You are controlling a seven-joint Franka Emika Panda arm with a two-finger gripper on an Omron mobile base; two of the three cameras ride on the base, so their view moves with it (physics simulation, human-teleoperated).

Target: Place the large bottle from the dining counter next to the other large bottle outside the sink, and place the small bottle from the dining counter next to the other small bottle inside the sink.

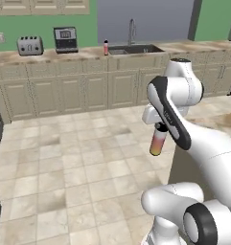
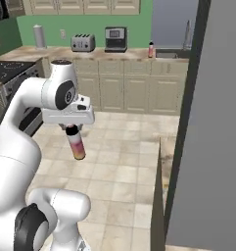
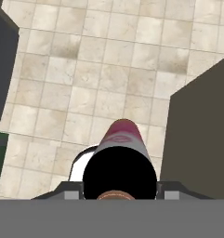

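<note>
My gripper [image 1: 160,128] [image 2: 72,128] is shut on the black top of the large bottle [image 1: 157,143] [image 2: 77,144]. The bottle hangs upright over the tiled floor, its body fading from pink to yellow-orange. The hand view looks down along the bottle [image 3: 120,155] onto the tiles. Across the room the sink [image 1: 136,49] [image 2: 168,55] and its curved faucet [image 1: 132,31] are set in the far counter. Just left of the basin, another bottle [image 1: 106,47] [image 2: 150,49] stands on the counter. A corner of the dining counter [image 1: 225,118] [image 3: 201,139] lies to my right. The small bottle is the one by the sink.
A toaster [image 1: 30,45] [image 2: 83,43] and a coffee machine [image 1: 65,39] [image 2: 115,39] stand on the far counter above beige cabinets [image 1: 83,91]. A stove [image 2: 7,71] is at the left. A tall grey panel [image 2: 217,127] blocks the right. Open tiled floor [image 1: 78,158] lies between.
</note>
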